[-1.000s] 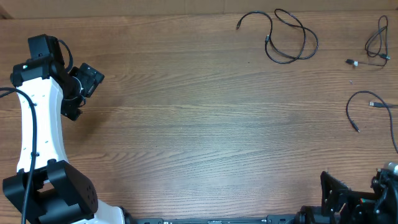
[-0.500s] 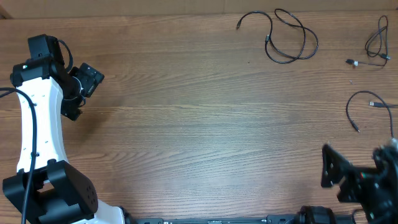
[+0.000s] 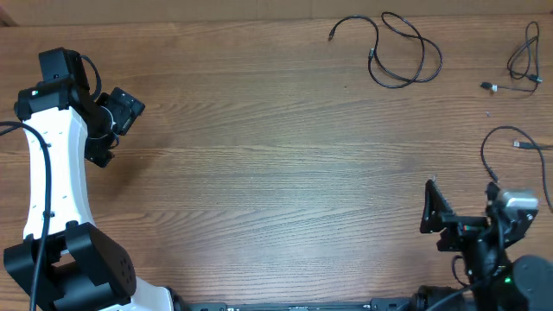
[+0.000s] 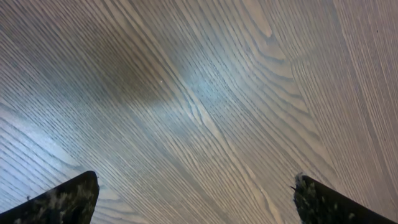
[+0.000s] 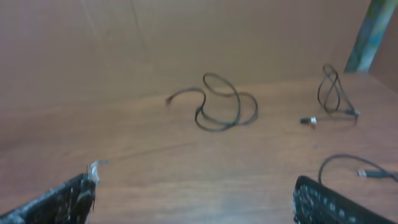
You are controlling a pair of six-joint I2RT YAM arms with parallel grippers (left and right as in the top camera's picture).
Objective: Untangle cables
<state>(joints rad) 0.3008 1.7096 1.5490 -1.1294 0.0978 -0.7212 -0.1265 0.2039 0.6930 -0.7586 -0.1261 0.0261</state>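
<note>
Cables (image 3: 402, 60) escape the left wrist view; left tool (image 4: 194, 198) and right tool (image 5: 196, 194) gape empty.

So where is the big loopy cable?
In the overhead view the loopy cable lies near the table's far edge, right of centre, left of the small folded cable.

Brown wooden surface (image 3: 285, 164) streaked with darker wavy grain; three thin black rubbery cables (image 3: 371, 55) tipped silver; glossy white plastic left arm (image 3: 52, 173) with black joints; both claws black, the left claw (image 4: 196, 200) flecked with pale specks
</note>
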